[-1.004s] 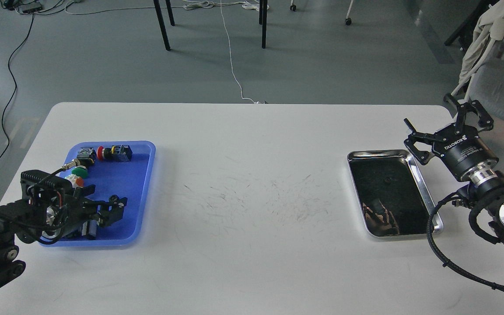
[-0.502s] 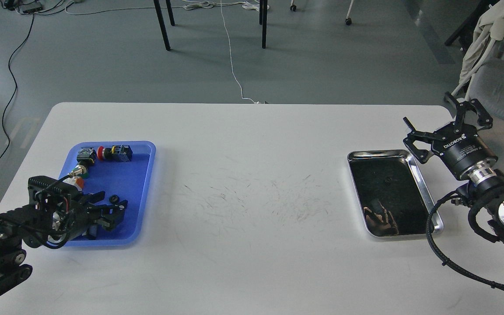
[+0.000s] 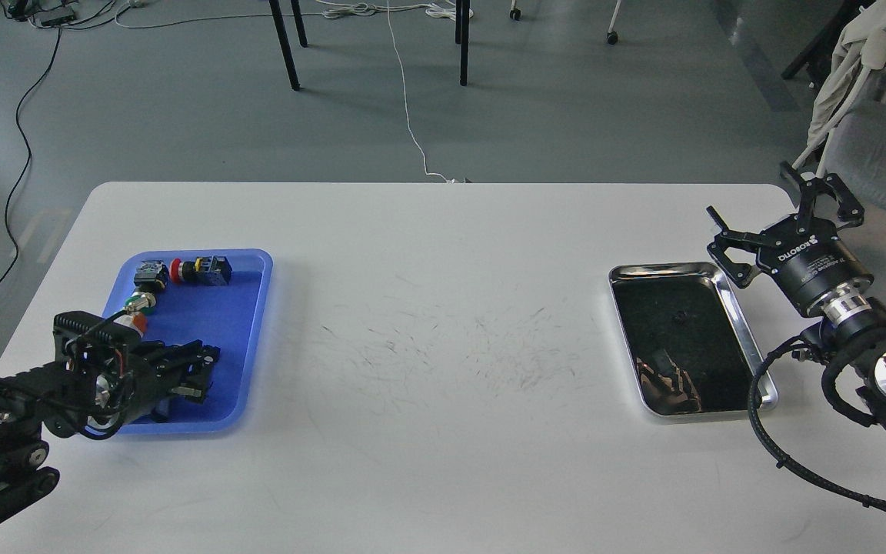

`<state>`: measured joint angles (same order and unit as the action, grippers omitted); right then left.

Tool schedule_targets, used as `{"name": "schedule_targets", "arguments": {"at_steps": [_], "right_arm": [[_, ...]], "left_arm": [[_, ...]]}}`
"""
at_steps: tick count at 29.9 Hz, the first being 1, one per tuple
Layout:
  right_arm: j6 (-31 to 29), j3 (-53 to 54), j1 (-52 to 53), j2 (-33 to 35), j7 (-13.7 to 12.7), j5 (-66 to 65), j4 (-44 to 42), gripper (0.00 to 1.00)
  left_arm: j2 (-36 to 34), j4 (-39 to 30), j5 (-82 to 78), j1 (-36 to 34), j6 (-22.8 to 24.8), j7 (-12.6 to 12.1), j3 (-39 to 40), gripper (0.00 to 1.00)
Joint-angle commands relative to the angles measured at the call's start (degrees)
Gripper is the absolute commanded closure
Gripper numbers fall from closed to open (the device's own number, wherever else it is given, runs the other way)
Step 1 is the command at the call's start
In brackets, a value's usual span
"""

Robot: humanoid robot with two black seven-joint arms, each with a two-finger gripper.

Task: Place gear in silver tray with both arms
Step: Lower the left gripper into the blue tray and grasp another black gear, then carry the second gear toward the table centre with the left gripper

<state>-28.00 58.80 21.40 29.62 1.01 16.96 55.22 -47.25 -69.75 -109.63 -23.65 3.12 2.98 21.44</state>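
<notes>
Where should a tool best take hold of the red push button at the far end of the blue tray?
Take the red push button across its narrow middle, coming from above. It lies on its side along the far wall of the blue tray, so a sideways approach would likely meet the rim.

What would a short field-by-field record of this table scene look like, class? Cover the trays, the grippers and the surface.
surface: white table, scuffed in the middle
silver tray: on the right, one small dark item inside
blue tray: on the left, holds button and switch parts
left gripper: low over the blue tray, fingers close together; grasp unclear
right gripper: open, beside the silver tray's far right corner, holding nothing
</notes>
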Motion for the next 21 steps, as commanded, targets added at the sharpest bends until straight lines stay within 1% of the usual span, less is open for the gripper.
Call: {"name": "schedule_targets", "arguments": {"at_steps": [1, 4, 7, 10, 13, 15, 16, 18, 20, 21], "right_arm": [[0.0, 0.0, 0.04, 0.0, -0.04, 0.0, 0.07, 0.04], [0.0, 0.0, 0.22, 0.0, 0.04, 0.0, 0.15, 0.04], [0.0, 0.09, 0.48, 0.0, -0.04, 0.0, 0.33, 0.04], [0.0, 0.09, 0.83, 0.0, -0.04, 0.0, 0.33, 0.04], [0.0, 0.09, 0.92, 0.18, -0.04, -0.09, 0.33, 0.04], [0.0, 0.09, 1.01, 0.53, -0.04, -0.17, 0.15, 0.04], [0.0, 0.09, 1.01, 0.7, -0.04, -0.17, -0.11, 0.04], [0.0, 0.26, 1.01, 0.88, -0.04, -0.17, -0.55, 0.03], [0.0, 0.35, 1.01, 1.23, -0.04, -0.17, -1.25, 0.03], [0.0, 0.27, 1.01, 1.49, -0.04, -0.17, -1.77, 0.03]], "left_arm": [[-0.21, 0.05, 0.29, -0.69, 0.13, 0.01, 0.09, 0.88], [-0.73, -0.91, 1.16, -2.35, 0.57, -0.34, 0.44, 0.89], [-4.15, -5.03, 5.81, -6.04, 1.27, -0.87, 0.97, 0.89], [-7.23, -10.12, 9.77, -13.15, 4.08, -2.62, 0.8, 0.89], [-6.54, -14.96, 10.57, -17.2, 5.4, -5.43, 0.88, 0.89], [-3.65, -18.39, 10.57, -18.0, 5.32, -8.59, 0.88, 0.89], [-0.33, -19.54, 10.57, -18.09, 5.14, -10.87, 0.88, 0.89], [8.27, -19.72, 10.4, -18.01, 4.7, -14.91, 0.88, 0.89], [17.06, -18.68, 9.79, -17.48, 3.22, -17.73, 0.45, 0.89], [21.02, -17.45, 9.61, -17.3, 2.16, -18.62, 0.1, 0.89]]}}
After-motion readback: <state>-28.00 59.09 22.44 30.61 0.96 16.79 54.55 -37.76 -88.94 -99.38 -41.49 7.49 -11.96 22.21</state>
